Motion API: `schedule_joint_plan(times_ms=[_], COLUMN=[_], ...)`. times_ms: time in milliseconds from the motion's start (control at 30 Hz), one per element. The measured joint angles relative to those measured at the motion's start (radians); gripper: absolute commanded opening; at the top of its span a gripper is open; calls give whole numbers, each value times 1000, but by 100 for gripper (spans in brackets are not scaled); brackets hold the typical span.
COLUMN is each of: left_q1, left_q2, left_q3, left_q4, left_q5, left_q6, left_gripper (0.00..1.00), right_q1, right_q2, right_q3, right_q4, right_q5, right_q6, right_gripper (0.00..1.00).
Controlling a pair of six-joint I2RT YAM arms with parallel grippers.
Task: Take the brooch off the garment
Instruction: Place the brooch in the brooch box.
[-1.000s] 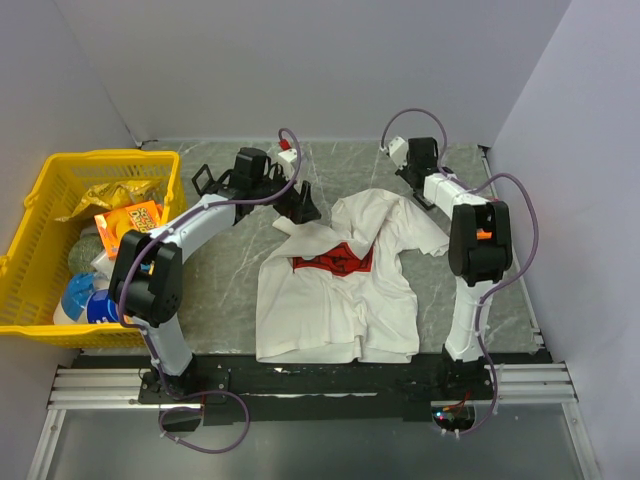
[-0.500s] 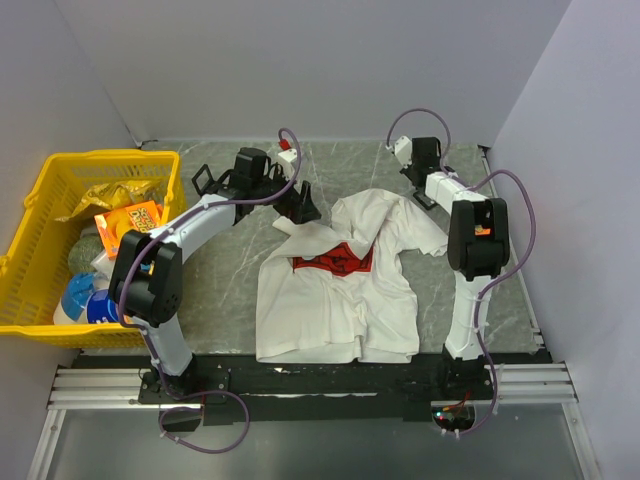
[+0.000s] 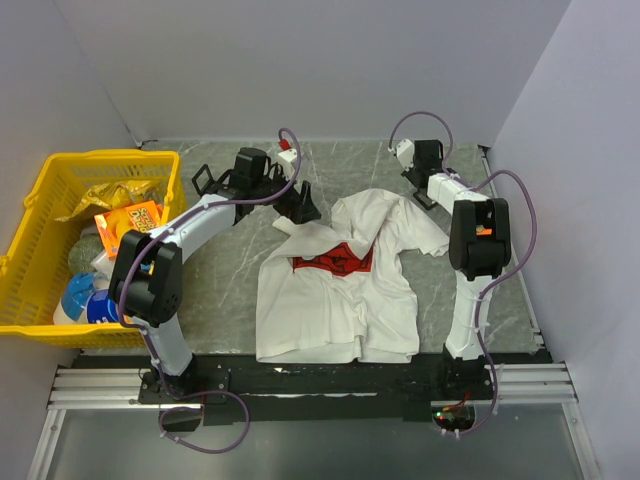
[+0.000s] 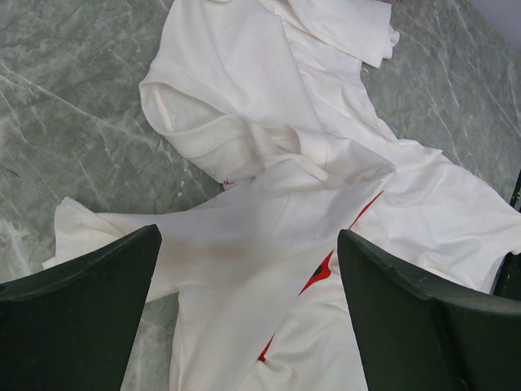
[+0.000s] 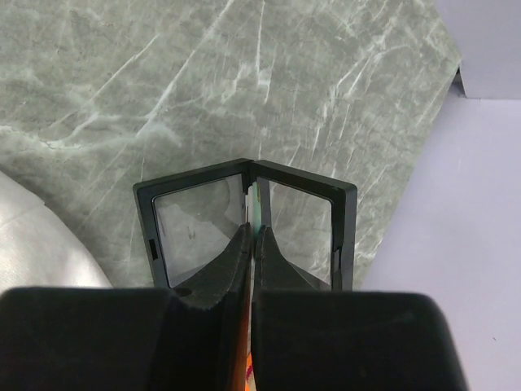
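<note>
1. We see the white T-shirt (image 3: 335, 285) lying crumpled in the middle of the grey marbled table (image 3: 225, 275), between the two arms. It is folded over itself, so only part of its red print (image 3: 335, 260) shows.
2. We cannot make out the brooch on the shirt in any view.
3. The left gripper (image 3: 305, 205) hangs by the far left corner of the shirt, next to a sleeve.
4. From the left wrist, that gripper (image 4: 248, 236) has its dark fingers (image 4: 77, 318) spread wide, holding nothing. The rumpled shirt (image 4: 269, 122) lies below them.
5. The right gripper (image 3: 420, 158) is over the table's far side, just beyond the shirt's right sleeve.
6. From the right wrist, that gripper (image 5: 253, 236) has its fingers pressed together. A thin orange sliver (image 5: 247, 326) shows in the seam between them, and we cannot tell what it is.
7. Right at those fingertips a small black case (image 5: 297, 224) with clear panes stands open like a book on the table (image 5: 163, 81).
8. A yellow basket (image 3: 60, 170) of packets sits at the table's left edge, well apart from the shirt.
</note>
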Motion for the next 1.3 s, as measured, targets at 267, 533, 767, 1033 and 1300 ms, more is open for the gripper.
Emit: schedule_joint_plan(times_ms=[267,533,767,1033,1300], left_q1=[0,0,0,0,0], left_q2=[0,0,0,0,0], left_q3=[0,0,0,0,0], left_q4=[0,0,0,0,0], left_q5=[0,0,0,0,0], left_q6=[0,0,0,0,0], left_gripper=[96,96,96,96,96], right_q1=[-1,-2,-5,-6,-6], right_q2=[0,1,8,34,34], right_q3=[0,0,0,0,0], right_q4=[-1,-6,-17,-19,-14], right_q5=[-4,-4,-8,-8,-6], right_q6=[8,8,8,6,6], right_gripper=[0,0,0,0,0])
